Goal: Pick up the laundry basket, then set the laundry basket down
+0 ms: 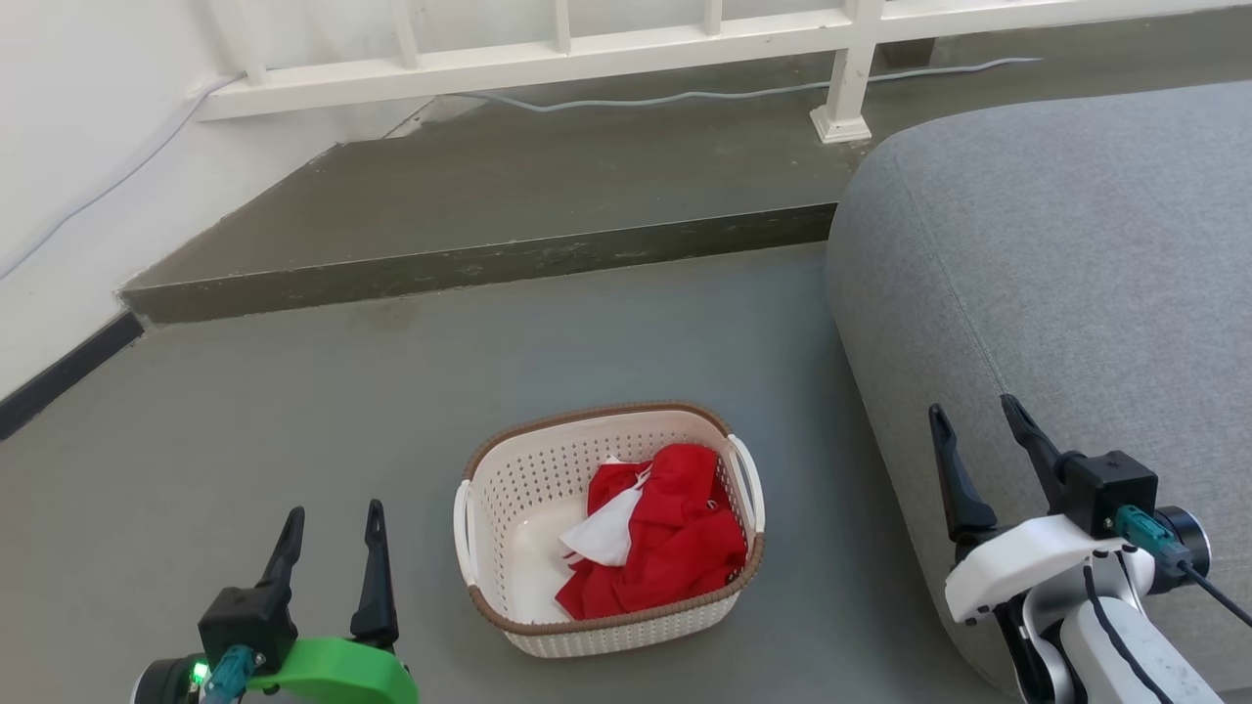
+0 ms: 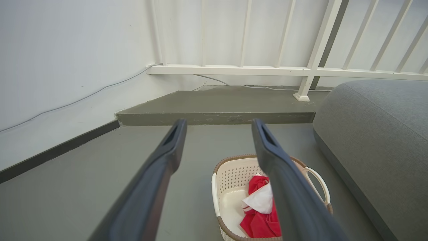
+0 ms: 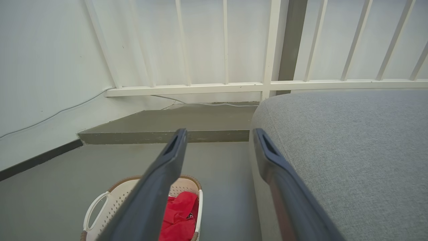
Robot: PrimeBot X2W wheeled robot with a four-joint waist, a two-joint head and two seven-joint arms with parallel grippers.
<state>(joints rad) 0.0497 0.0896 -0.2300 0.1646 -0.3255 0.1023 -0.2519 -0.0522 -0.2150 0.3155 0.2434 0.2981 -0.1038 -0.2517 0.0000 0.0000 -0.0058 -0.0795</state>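
Laundry basket (image 1: 548, 469) sat beside a grey sofa (image 1: 1076, 274).
Left gripper (image 1: 335, 508) and right gripper (image 1: 972, 404) flanked it, apart from it, fingers spread, empty.

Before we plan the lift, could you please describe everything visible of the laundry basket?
The laundry basket is a small cream plastic tub, rounded-rectangular, with perforated walls, a brown woven-look rim and a white handle on each side. It stands upright on the grey floor, holding crumpled red cloth and white cloth.
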